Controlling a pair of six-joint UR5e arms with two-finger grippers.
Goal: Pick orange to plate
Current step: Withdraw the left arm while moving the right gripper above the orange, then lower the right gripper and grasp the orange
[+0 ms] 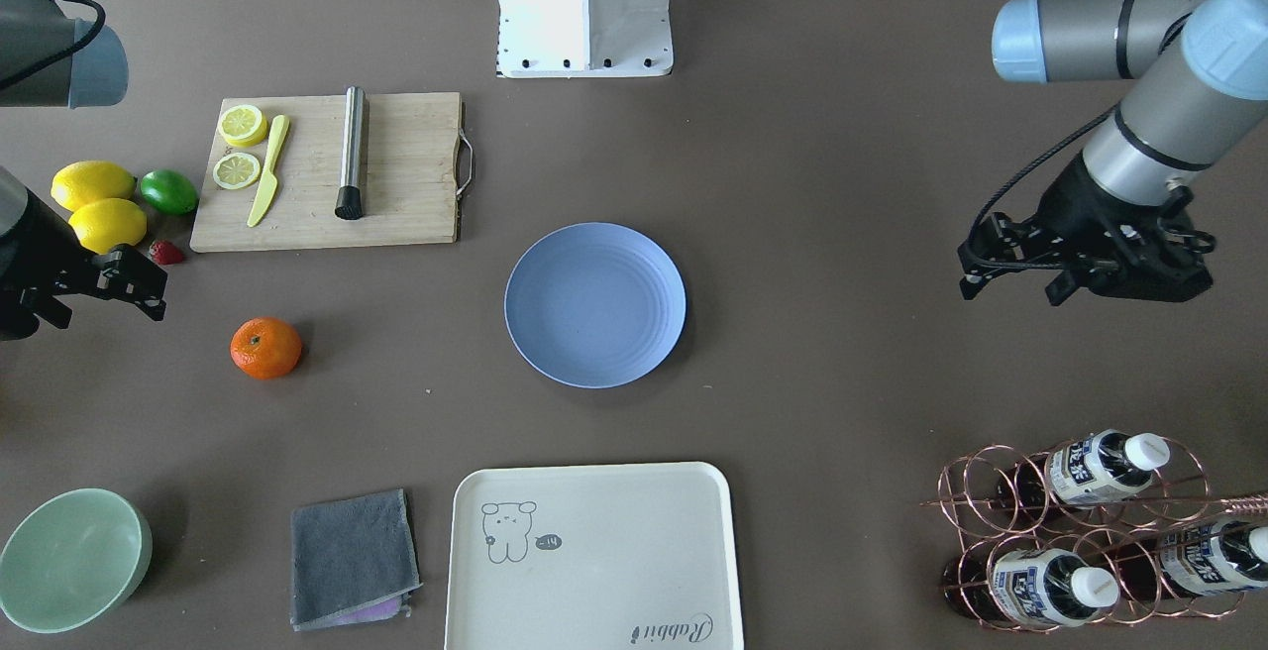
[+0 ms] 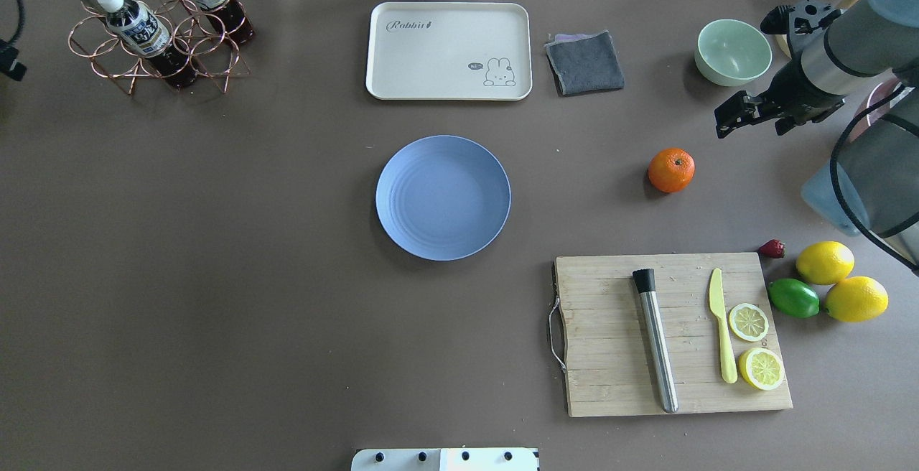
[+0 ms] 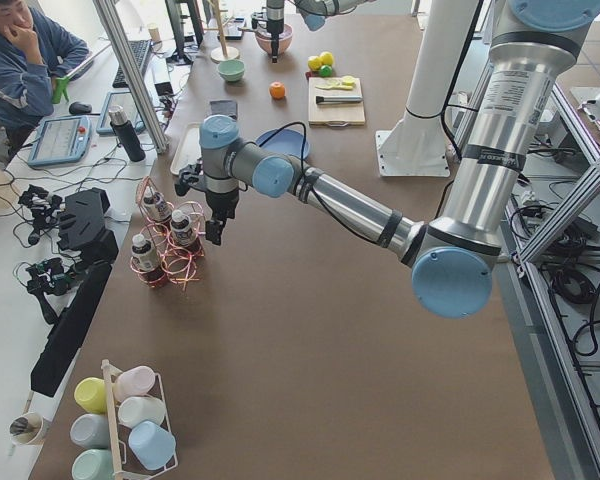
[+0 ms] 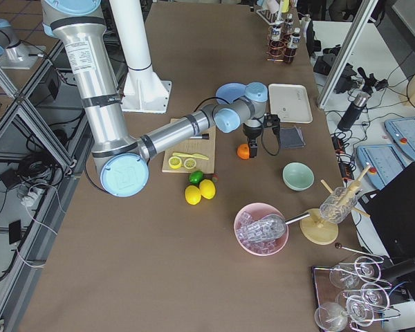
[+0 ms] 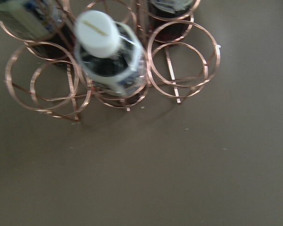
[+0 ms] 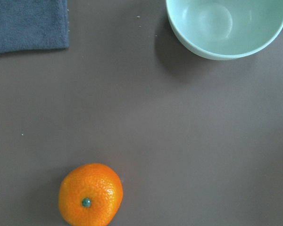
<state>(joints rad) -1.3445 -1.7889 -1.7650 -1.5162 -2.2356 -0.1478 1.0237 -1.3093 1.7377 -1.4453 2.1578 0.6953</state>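
Overhead exterior view, orange (image 2: 671, 169) lay toward table (image 2: 215, 277) right edge, off plate (image 2: 443, 197), right gripper (image 2: 729, 118) and left gripper (image 1: 976, 259) both spread, empty

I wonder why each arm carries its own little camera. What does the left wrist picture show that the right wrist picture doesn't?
Only the left wrist view shows a copper wire rack of round loops, holding a dark bottle with a white cap that is blurred and very close; parts of other bottles peek in at the top edge.

Only the right wrist view shows the small round bright-orange fruit with its stem dimple facing up, a pale-green bowl and the corner of a grey cloth.

Both show the same brown table surface.
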